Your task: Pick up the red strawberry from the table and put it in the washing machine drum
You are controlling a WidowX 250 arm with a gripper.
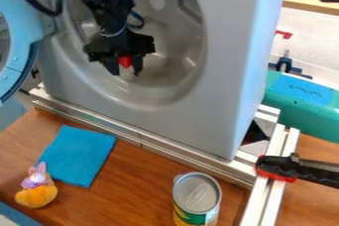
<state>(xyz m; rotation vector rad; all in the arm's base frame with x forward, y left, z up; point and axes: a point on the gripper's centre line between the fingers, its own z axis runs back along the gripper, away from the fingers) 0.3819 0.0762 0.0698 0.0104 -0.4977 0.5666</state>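
Observation:
The black gripper (125, 70) hangs in front of the round opening of a grey toy washing machine (228, 66), near the middle of the drum (169, 76). It is shut on a small red thing (125, 62), largely hidden between its fingers. A blue cloth (79, 154) lies on the wooden table (142, 190) at the lower left. Beside the cloth's lower left corner is a small plush bunny (37, 188) with an orange lower part. An upright can (197, 200) with a silver top and a yellow-green side stands near the front edge.
The blue machine door (19, 54) stands swung out at the left. Metal rails (159, 145) run along the machine's base and forward at the right, where a black and red clamp (291, 169) grips them. A green box (301, 113) lies right of the machine.

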